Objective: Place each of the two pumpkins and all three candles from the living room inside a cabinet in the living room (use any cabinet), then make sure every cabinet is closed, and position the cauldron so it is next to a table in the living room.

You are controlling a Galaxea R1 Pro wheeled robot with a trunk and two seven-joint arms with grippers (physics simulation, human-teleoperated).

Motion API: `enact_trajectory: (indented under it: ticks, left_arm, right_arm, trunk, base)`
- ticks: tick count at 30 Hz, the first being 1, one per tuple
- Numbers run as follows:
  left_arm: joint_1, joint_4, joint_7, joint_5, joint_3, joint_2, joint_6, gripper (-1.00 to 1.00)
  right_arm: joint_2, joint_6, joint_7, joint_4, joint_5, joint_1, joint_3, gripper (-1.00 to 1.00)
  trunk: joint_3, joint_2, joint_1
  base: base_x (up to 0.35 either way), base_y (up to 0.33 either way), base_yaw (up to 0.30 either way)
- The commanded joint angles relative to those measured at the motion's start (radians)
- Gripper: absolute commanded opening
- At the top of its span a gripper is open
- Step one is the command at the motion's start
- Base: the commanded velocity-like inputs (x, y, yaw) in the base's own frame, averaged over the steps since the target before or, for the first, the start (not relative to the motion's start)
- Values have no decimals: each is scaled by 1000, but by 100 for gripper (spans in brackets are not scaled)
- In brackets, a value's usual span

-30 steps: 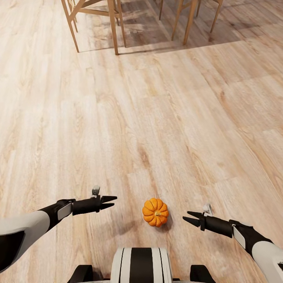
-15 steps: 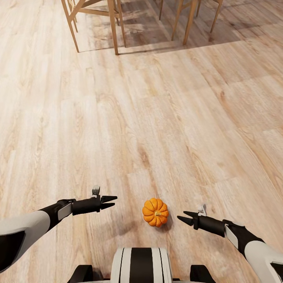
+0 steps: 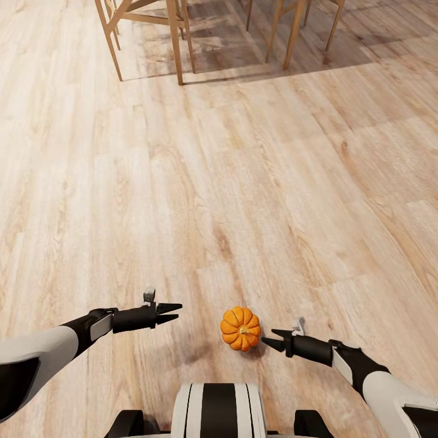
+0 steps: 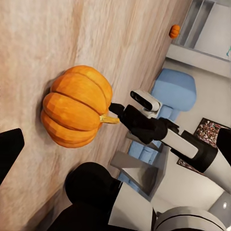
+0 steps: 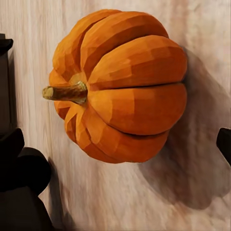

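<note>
Pumpkin point(image 3: 240, 328) just beside open right pincer point(image 3: 273, 340), seemingly unlabelled.

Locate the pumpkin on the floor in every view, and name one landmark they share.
Head view: pumpkin low centre, just left of the right gripper.
Left wrist view: pumpkin left of centre, lying on the floor.
Right wrist view: pumpkin large, centre.
Shared landmark: its tan stem.
</note>
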Motion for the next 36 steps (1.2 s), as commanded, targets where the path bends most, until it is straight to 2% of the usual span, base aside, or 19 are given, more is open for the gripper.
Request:
enact_trajectory:
  ticks: [1, 11, 15, 18, 32, 36]
  left_arm:
    - [0, 0, 0, 0, 0, 0, 0, 100]
    - [12, 11, 2, -5, -2, 1, -11, 100]
    - [35, 7, 2, -5, -2, 3, -28, 100]
    - [49, 9, 3, -5, -2, 3, -32, 100]
    - [52, 9, 1, -3, -1, 5, -34, 100]
    - [52, 9, 1, -3, -1, 4, -33, 100]
  right_arm:
    - [5, 0, -1, -1, 3, -1, 5, 100]
    - [44, -7, -22, -31, 9, -18, 27, 100]
    - [33, -1, -42, -36, 3, -19, 16, 100]
    - [31, 4, -25, -41, 0, -20, 11, 100]
    - [33, 6, -11, -44, 0, -20, 9, 100]
    - [33, 6, -11, -44, 0, -20, 9, 100]
  trunk:
    - [0, 0, 0]
    - [0, 0, 0]
    - [0, 0, 0]
    - [0, 0, 0]
    - [0, 0, 0]
    - [15, 1, -2]
  base:
    - [0, 0, 0]
    - [0, 0, 0]
    - [0, 0, 0]
    - [0, 0, 0]
    - [0, 0, 0]
    - [0, 0, 0]
